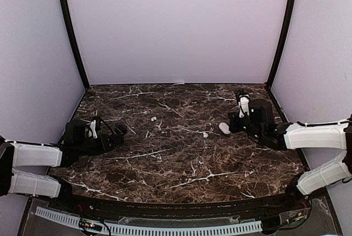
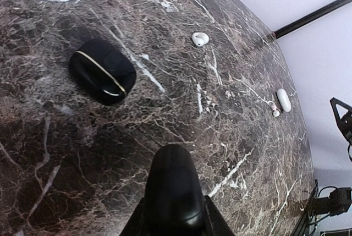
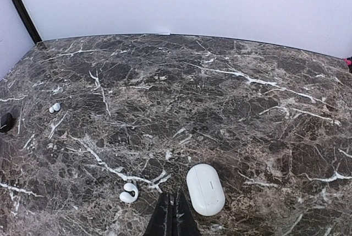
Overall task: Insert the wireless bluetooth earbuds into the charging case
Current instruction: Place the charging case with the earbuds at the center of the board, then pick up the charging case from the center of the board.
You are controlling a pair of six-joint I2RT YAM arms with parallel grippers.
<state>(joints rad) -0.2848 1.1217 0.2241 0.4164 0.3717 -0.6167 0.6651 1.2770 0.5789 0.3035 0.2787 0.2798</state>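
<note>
Two white earbuds [image 1: 153,119] lie apart on the marble table [image 1: 181,164]; right claw [image 3: 173,209] pressed together, left claw [image 1: 116,136] unclear.

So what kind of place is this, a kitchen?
Probably a robot test booth, not a kitchen: plain white walls close round a marble-look table, a left arm and right arm reach over it, and a white case and black case lie out.

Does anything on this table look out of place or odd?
One white earbud lies loose beside the white case, a second earbud nearer the black case. Both cases look shut, so neither bud is stowed. Nothing spilled or visibly damaged.
</note>
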